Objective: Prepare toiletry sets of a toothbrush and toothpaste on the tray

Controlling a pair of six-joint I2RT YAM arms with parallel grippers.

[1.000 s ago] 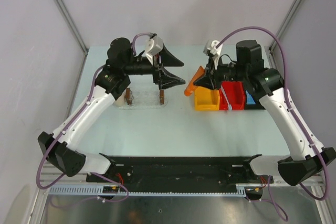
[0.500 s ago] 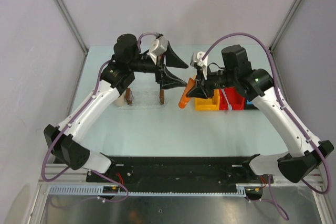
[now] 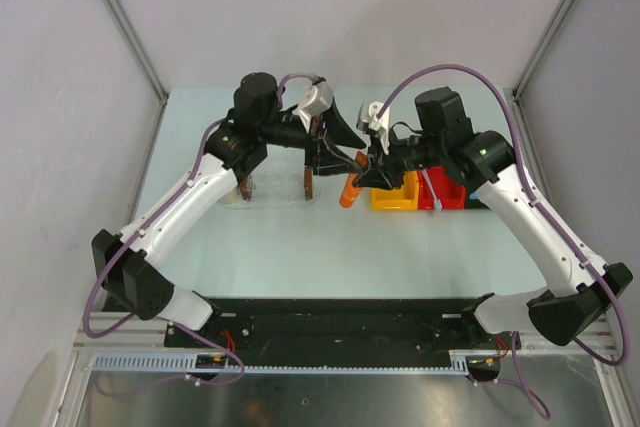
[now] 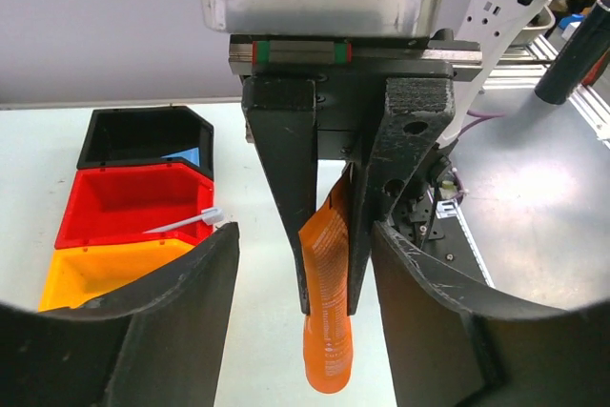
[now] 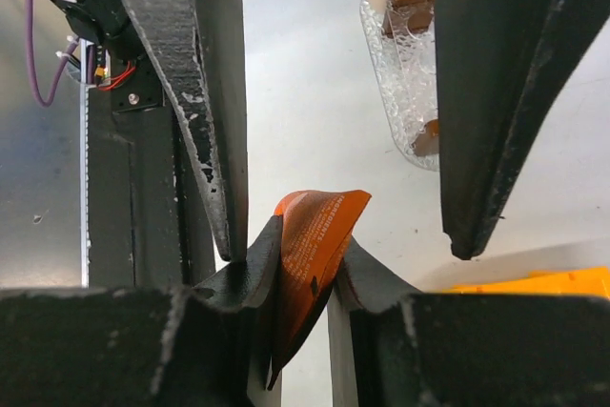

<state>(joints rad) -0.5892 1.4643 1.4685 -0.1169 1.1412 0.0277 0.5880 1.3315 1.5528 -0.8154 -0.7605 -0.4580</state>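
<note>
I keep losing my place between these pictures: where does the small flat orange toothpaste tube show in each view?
Top external: the small flat orange toothpaste tube is near the centre, just left of the yellow plastic bin.
Left wrist: bottom centre, pointing down; bin at lower left.
Right wrist: bottom centre; bin's edge at lower right.
Shared landmark: the yellow plastic bin.

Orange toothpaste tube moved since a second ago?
Yes. The orange toothpaste tube, pinched in the right gripper, has shifted left, away from the yellow bin toward the tray.
</note>
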